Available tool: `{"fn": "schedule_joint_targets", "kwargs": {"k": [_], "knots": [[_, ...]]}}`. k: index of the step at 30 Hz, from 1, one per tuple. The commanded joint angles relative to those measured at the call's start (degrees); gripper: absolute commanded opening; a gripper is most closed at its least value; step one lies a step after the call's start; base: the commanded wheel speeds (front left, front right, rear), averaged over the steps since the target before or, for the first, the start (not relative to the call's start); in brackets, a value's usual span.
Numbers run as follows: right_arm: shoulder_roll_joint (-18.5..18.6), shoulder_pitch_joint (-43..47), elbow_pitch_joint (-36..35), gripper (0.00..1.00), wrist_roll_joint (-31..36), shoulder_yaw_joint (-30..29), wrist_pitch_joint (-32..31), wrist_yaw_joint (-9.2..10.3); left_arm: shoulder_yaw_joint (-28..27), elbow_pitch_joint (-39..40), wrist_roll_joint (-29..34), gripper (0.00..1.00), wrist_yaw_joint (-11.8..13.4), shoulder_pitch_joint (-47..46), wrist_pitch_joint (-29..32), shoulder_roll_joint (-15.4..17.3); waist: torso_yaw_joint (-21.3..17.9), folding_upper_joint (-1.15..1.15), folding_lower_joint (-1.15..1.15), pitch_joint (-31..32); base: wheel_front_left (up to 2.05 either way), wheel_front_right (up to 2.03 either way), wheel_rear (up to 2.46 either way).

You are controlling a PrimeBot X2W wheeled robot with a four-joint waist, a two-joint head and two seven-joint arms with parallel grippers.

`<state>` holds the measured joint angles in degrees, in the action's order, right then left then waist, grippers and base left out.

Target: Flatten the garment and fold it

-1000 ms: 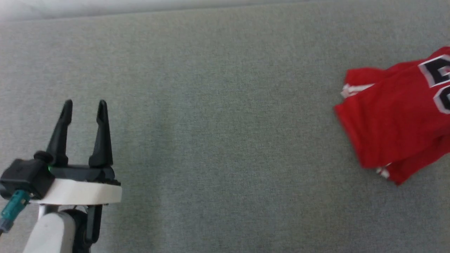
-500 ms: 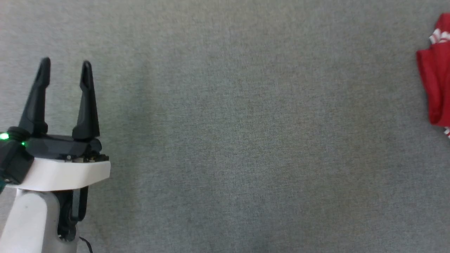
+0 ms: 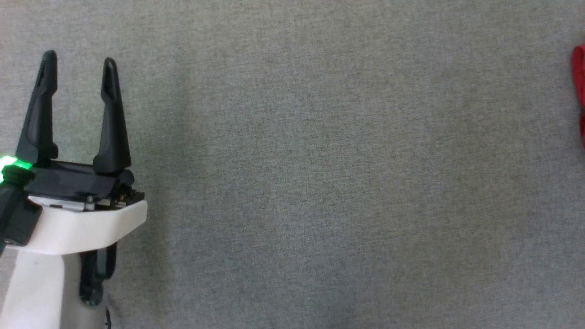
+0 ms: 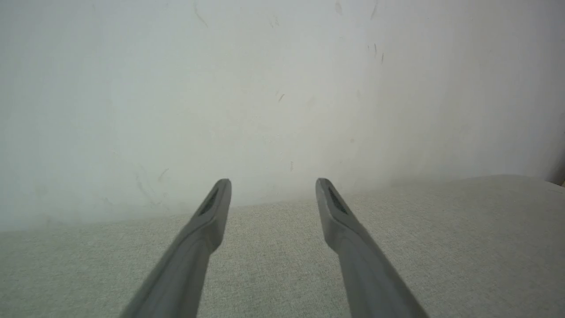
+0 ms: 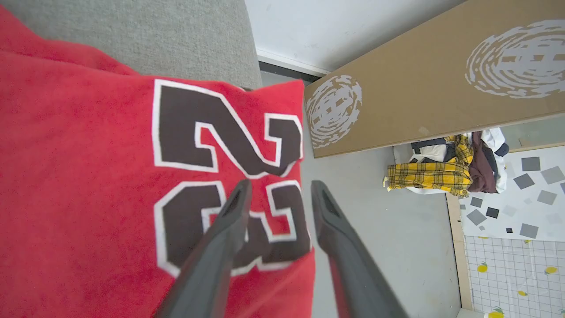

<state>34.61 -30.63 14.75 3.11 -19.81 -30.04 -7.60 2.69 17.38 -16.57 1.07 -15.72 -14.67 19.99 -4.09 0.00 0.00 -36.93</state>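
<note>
Shifted since the earlier frame: the head camera has swung, so the red shiny-fabric T-shirt with black white-outlined numerals is reduced to a sliver at that view's right edge. Nearest, the left gripper stands with fingers wide apart and empty over the bare grey woven surface, with broad free room to its right. Farther right, the right gripper has fingers partly spread, holding nothing, above the shirt's edge beside the floor; "3" lies nearer and "2" farther, stacked along the fingers' line.

black "23" on red garment
</note>
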Motion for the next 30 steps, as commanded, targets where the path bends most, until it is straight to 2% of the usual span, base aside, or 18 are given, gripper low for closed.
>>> {"fn": "schedule_joint_targets", "kwargs": {"k": [1, 8, 13, 17, 22, 28, 30], "knots": [[-0.51, -1.21, 0.64, 1.00, 0.66, -0.35, 0.99, 0.11, -0.42, -0.40, 0.01, 1.00, 0.04, -0.68, -0.28, -1.07, 0.04, 0.00, 0.00, 0.76, 0.00, 0.00, 0.00], [-1.14, -0.86, 4.43, 1.00, 0.93, 0.26, 6.30, 0.11, -1.75, -2.68, -3.11, 1.00, -0.40, 0.68, -0.31, -5.38, 0.57, 0.00, 0.00, 5.89, 0.00, 0.00, 0.00], [-2.71, 1.22, 5.73, 1.00, -2.11, 2.58, 11.05, 0.11, -2.28, -4.46, -4.11, 1.00, -1.28, 3.24, -0.32, -7.28, 1.11, 0.00, 0.00, 11.14, 0.00, 0.00, 0.00], [-6.57, 4.40, 4.88, 1.00, -6.24, 3.48, 16.18, 0.11, -2.36, -5.26, -1.94, 1.00, -0.96, 5.63, -0.32, -8.34, 1.66, 0.00, 0.00, 15.85, 0.00, 0.00, 0.00], [-15.66, 9.03, 0.31, 1.00, -13.60, 1.70, 21.47, 0.11, -2.46, -6.61, -0.32, 1.00, -0.52, 9.14, -0.32, -10.05, 2.40, 0.00, 0.00, 21.82, 0.00, 0.00, 0.00], [-23.11, 15.91, -10.04, 1.00, -15.09, 4.24, 25.96, 0.11, -2.61, -7.01, 0.00, 1.00, -0.56, 12.67, -0.32, -11.41, 3.05, 0.00, 0.00, 26.89, 0.00, 0.00, 0.00], [-24.38, 16.93, -11.63, 1.00, -14.48, 4.92, 26.60, 0.11, -2.59, -7.08, 0.05, 1.00, -0.60, 13.18, -0.32, -11.55, 3.11, 0.00, 0.00, 27.60, 0.00, 0.00, 0.00]]}}
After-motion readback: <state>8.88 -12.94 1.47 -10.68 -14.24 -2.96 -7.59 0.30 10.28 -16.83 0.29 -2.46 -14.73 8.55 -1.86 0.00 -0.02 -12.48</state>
